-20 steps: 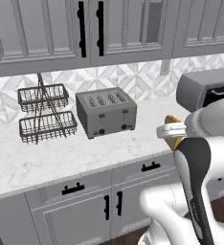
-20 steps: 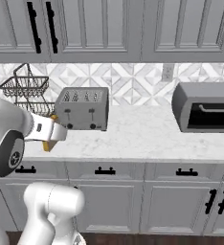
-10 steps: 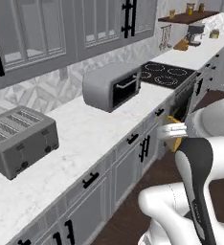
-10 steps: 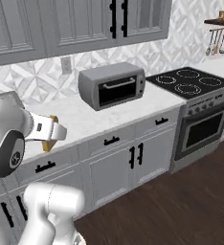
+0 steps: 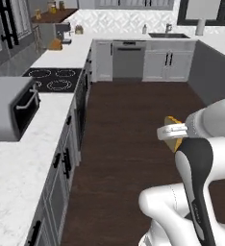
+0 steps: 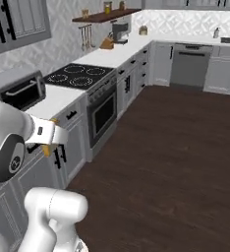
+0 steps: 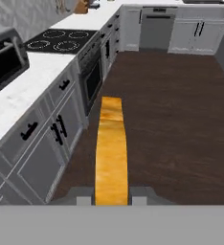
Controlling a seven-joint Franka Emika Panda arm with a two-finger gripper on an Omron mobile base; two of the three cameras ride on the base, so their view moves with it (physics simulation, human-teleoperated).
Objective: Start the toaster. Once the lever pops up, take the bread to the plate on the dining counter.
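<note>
While I scan from the room down to the hand, the wood floor (image 5: 133, 129) takes up most of the ground, running away from the base toward the far cabinet run with the dishwasher (image 5: 128, 60) and sink (image 5: 168, 34). Along one side runs the marble worktop (image 5: 18, 158) over grey cabinets, carrying the grey toaster oven (image 5: 11, 113) and, past it, the black stovetop (image 5: 54, 79) with its oven door (image 6: 103, 112) below.

I see no plate and no dining counter with one on it, so I cannot tell which way the drop-off lies from the hand. My judgement: the base has more turning or driving to do before the arm has anything to aim at.

The gripper (image 5: 172, 132) sits tucked close to the arm's upper body, over open floor, well apart from the worktop edge. Its jaws are clamped tight on the bread (image 7: 111, 148), which it carries pinched edge-on.

In the hand view the slice's golden crust runs as a long strip straight out from between the finger tips (image 7: 84, 197), its long axis pointing along the gripper toward the far cabinets. The left base view gives just a tan corner jutting past the white hand; the right base view gives a small brown sliver under the wrist (image 6: 46, 134). Both base views place the hand against the room, which the hand view cannot.
</note>
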